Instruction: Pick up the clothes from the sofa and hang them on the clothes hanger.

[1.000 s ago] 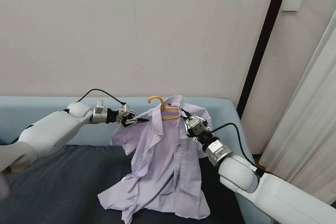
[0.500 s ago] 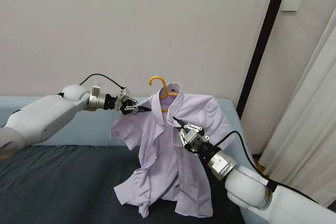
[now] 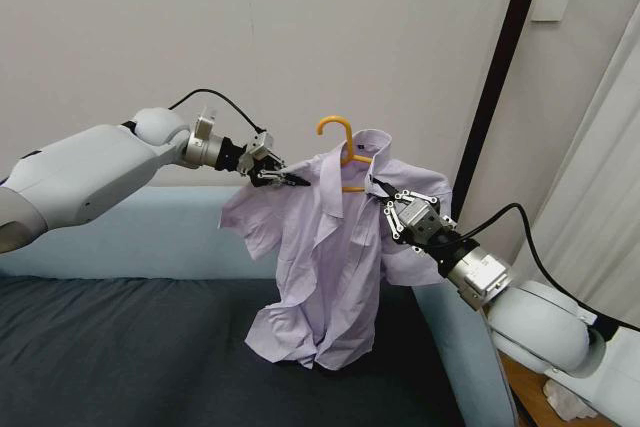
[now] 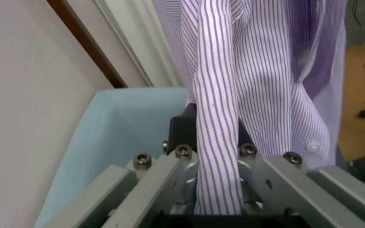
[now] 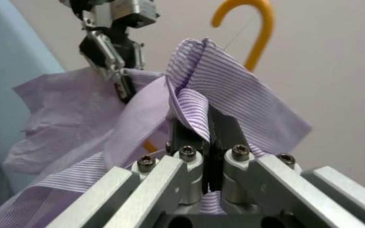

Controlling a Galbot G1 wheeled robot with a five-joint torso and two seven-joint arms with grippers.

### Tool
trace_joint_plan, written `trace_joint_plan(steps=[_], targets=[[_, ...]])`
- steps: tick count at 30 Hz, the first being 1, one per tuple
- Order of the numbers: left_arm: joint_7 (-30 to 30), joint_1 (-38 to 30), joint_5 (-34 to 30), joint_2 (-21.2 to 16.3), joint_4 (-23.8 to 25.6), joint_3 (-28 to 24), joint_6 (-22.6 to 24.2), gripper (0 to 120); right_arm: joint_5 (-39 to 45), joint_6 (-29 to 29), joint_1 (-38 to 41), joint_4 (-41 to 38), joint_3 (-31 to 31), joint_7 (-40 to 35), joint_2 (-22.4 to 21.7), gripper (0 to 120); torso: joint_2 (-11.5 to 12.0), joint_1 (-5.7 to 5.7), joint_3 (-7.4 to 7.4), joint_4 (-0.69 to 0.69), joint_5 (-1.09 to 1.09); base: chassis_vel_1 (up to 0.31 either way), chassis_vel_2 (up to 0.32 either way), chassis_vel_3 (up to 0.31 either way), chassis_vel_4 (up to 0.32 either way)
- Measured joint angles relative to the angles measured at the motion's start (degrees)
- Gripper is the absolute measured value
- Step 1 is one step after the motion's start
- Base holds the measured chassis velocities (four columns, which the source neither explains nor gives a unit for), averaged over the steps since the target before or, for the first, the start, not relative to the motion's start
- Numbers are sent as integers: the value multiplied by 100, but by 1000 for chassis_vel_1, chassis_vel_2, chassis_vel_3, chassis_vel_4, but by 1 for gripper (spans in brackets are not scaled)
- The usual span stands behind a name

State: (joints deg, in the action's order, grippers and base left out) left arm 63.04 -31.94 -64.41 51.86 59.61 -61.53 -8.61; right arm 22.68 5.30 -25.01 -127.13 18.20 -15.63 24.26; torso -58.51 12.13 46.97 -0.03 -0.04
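Note:
A lilac striped shirt point(image 3: 335, 257) hangs in the air on a yellow hanger point(image 3: 340, 139), above the right end of the sofa point(image 3: 130, 237). My left gripper point(image 3: 287, 178) is shut on the shirt's left shoulder; the left wrist view has the striped cloth point(image 4: 217, 142) pinched between its jaws. My right gripper point(image 3: 395, 209) is shut on the shirt's front edge, at the right side of the collar. In the right wrist view a fold of the shirt point(image 5: 192, 107) is clamped between the fingers, with the hanger hook point(image 5: 249, 23) and the left gripper point(image 5: 122, 83) beyond.
The pale blue sofa has a dark seat cushion point(image 3: 120, 357). A plain wall stands behind. A dark door frame point(image 3: 500, 77) and a white curtain point(image 3: 600, 197) rise at the right. Wooden floor point(image 3: 530, 397) shows beside the sofa's end.
Both grippers have raised the shirt and hanger and carried them to the right. The shirt's hem has lifted off the sofa seat. The camera has shifted as well.

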Motion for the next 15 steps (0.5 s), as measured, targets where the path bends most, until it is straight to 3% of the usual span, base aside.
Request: trace_joint_plan(steps=[3,8,15], targets=[[-191,0,-297,-9,268,-43,99,2,-135,-2,-106,-67,89,51,-221,0,0,0,0,-10,6,0,0,0,0],[-166,-108,-409,-93,361,-120,116,2,-198,68,-136,-115,139,29,-282,0,0,0,0,-3,5,0,0,0,0],[-167,-176,-492,-286,580,-146,112,2,166,262,-293,-404,66,-154,-490,20,0,0,0,-2,3,0,0,0,0]])
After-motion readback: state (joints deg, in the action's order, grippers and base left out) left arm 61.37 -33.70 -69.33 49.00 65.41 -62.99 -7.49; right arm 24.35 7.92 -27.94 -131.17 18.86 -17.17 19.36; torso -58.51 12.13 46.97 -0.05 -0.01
